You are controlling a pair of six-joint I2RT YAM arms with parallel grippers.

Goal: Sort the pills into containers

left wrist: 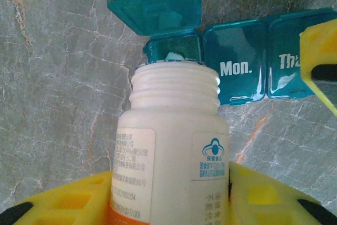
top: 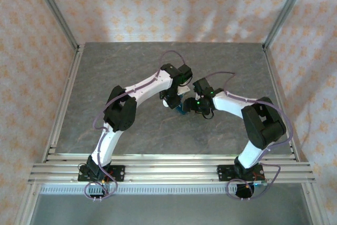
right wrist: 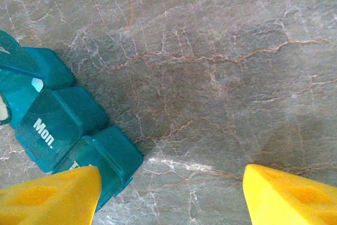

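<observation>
Grey, veined stone is covering the table (top: 131,67), with patterned wallpaper (top: 158,3) standing behind it and both arms reaching in to meet near the middle. The left gripper (top: 169,97) is clenching its yellow jaws on the body of a white bottle (left wrist: 174,146), which has no cap on it, and the bottle's threaded mouth is pointing at the teal pill box (left wrist: 237,61), lying flat on the table just beyond it. The box's end compartment (left wrist: 174,46) is standing with its lid (left wrist: 158,6) flipped up, the bottle's rim is sitting right at its edge, and a small whitish piece (left wrist: 172,55) is showing inside, too small to name. The next compartment, marked "Mon.", and the one after it are lying closed. The right gripper (right wrist: 171,183) is hovering beside the box's far end with its jaws spread wide and only the box's end corner and bare table between them; one yellow finger (right wrist: 52,196) is overlapping the last compartment, though whether it is touching the box I cannot tell.
</observation>
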